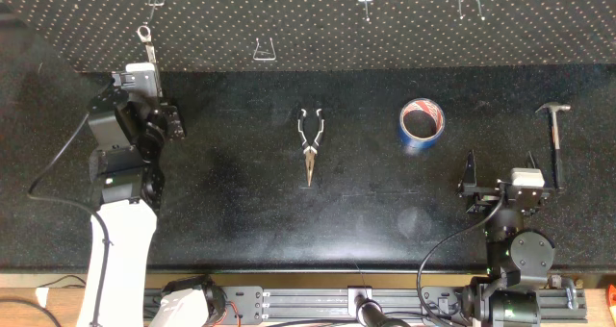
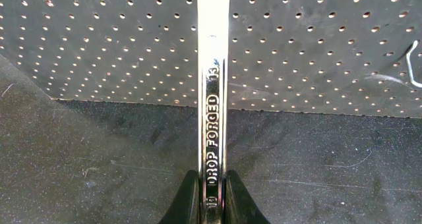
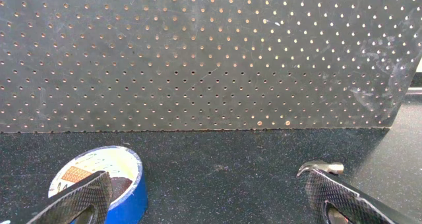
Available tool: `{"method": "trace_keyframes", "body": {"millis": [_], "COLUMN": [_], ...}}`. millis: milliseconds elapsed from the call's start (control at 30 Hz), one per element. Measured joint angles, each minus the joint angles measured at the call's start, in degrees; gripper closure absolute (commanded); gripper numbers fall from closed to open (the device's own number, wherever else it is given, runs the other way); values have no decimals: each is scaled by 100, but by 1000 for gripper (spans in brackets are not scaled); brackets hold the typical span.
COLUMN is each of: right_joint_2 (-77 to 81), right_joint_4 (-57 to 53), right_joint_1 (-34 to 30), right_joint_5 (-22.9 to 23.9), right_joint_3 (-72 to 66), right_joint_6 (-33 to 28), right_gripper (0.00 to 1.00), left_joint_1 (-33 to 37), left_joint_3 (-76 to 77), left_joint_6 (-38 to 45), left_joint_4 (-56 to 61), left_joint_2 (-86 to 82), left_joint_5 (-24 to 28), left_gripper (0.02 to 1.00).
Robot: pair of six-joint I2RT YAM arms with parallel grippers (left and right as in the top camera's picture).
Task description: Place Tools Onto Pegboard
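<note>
Left tool (image 2: 211, 188) clamps the wrench (image 2: 212, 85) — hold it square to the pegboard (image 2: 99, 46), top end aimed at the hook (image 1: 154, 2); right tool (image 3: 211, 197) gapes wide.

We see pegboard (image 1: 308, 19) behind worktop (image 1: 241, 212); wrench (image 1: 146, 40) before pegboard, left; on worktop pliers (image 1: 309, 144) centre, tape (image 1: 422, 123) right of them, hammer (image 1: 555, 139) farthest right.
</note>
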Motion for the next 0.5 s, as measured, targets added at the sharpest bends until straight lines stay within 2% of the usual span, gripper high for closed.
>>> {"method": "trace_keyframes", "body": {"millis": [500], "right_joint_2": [0], "right_joint_4": [0], "right_joint_1": [0], "right_joint_5": [0], "right_joint_3": [0], "right_joint_6": [0], "right_gripper": [40], "left_joint_1": [0], "left_joint_3": [0], "left_joint_6": [2], "left_joint_4": [352], "left_joint_2": [76], "left_joint_5": [15], "left_gripper": [989]}}
